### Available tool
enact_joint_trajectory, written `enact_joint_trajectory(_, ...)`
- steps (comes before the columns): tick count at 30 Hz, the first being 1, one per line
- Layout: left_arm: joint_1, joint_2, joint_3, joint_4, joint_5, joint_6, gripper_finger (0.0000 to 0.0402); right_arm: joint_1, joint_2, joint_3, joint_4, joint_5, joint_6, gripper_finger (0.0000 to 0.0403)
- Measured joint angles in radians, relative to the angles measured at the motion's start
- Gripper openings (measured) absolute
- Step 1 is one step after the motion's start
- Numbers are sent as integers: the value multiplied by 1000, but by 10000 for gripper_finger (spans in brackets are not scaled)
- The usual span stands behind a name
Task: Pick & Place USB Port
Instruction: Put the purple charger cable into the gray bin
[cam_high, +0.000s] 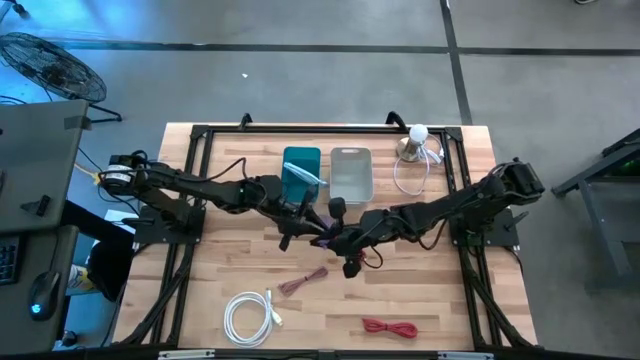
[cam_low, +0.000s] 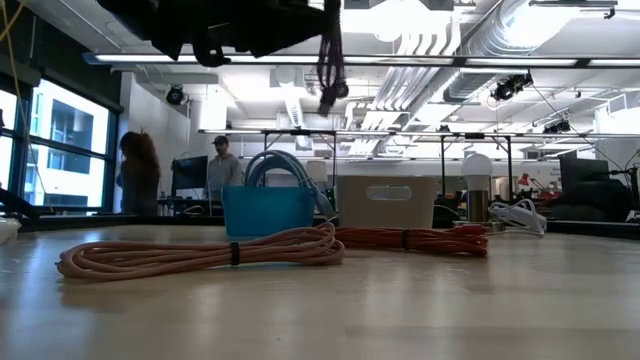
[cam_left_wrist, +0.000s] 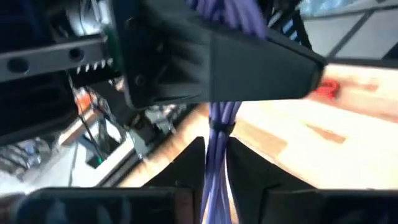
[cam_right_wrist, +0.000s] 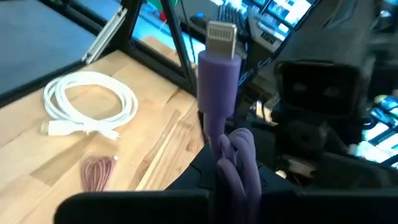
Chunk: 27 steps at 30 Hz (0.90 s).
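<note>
A purple cable (cam_high: 326, 240) is held in the air over the table's middle between both grippers. My left gripper (cam_left_wrist: 216, 149) is shut on its bundled strands. My right gripper (cam_right_wrist: 231, 177) is shut on it near the plug end, and the silver plug (cam_right_wrist: 221, 31) sticks out past the fingers. In the low view a loop of the cable (cam_low: 328, 60) hangs down from the grippers, clear of the table. Behind it stand a teal bin (cam_high: 301, 172), which holds a blue cable, and a grey bin (cam_high: 351, 172). My left gripper pinches the purple cable's bundled strands (cam_left_wrist: 216, 127) between its two fingers, which lie across the bundle; several strands run through the gap. The bundle is lifted clear of the table. My right gripper pinches the purple cable a short way behind its plug sleeve (cam_right_wrist: 219, 134), between the two fingers. The plug end stands out beyond the fingers, and folded loops (cam_right_wrist: 244, 158) sit at the jaws. The cable is clear of the table.
On the near half of the table lie a coiled white cable (cam_high: 250, 315), a pink cable bundle (cam_high: 302, 282) and a red cable (cam_high: 390, 326). A white lamp with its cord (cam_high: 415, 145) stands at the far right. People stand in the room behind the table (cam_low: 135, 170).
</note>
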Motion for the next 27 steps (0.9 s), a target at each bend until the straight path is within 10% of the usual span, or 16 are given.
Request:
enact_joint_trajectory(13, 0, -76, 215, -606, -82, 87, 205, 56, -91, -5, -98, 140, -5, 0)
enact_joint_trajectory(27, 0, -137, 219, -859, -3, 81, 216, -22, -268, -5, -349, 303, 52, 0)
